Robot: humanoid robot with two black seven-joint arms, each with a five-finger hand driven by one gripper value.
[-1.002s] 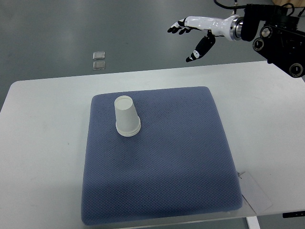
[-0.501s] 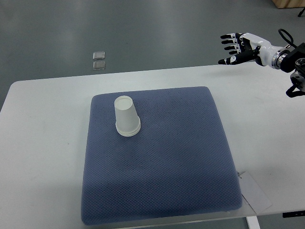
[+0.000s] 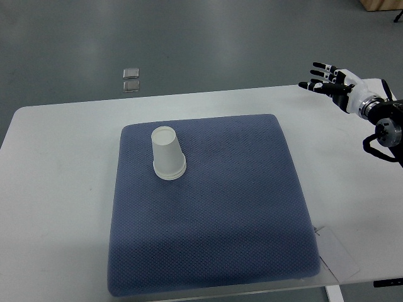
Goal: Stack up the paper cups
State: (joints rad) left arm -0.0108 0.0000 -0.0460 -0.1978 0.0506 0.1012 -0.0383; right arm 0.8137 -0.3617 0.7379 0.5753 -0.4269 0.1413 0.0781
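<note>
Retreating toward the white surface's (image 3: 56, 189) right edge, the robot's white-and-black right hand (image 3: 330, 82) hung empty, fingers spread wide, while inverted white paper cups (image 3: 167, 154) sat apparently stacked on the blue textured cushion (image 3: 214, 239); nothing visibly remained.

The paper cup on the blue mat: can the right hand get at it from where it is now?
Probably yes. The paper cup stands upside down and alone on the blue mat, with nothing between it and the right hand. That hand is empty, fingers spread, over the table's far right corner, well apart from it.
</note>
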